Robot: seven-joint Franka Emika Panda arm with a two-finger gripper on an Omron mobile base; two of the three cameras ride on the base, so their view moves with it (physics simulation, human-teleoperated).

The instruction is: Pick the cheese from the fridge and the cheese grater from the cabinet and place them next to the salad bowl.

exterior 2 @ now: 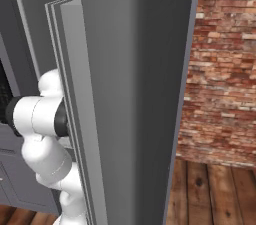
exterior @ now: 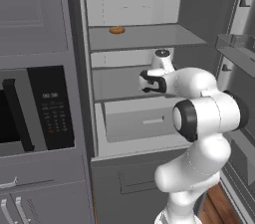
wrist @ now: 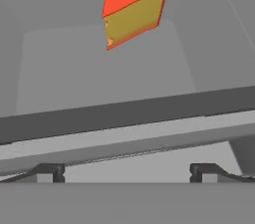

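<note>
The gripper [wrist: 127,170] is being held wide open and empty at the fridge [exterior: 139,83] mid-frame in the left base view, while the cheese [wrist: 133,11] wedge is being seen on a shelf, top centre of the hand view, well apart from the fingertips [wrist: 50,172].

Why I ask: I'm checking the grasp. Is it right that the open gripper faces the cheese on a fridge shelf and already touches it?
Not quite. The open gripper faces the cheese on the fridge shelf, but it does not touch it: the hand view shows the wedge well beyond the fingertips, past the shelf's front edge.
</note>
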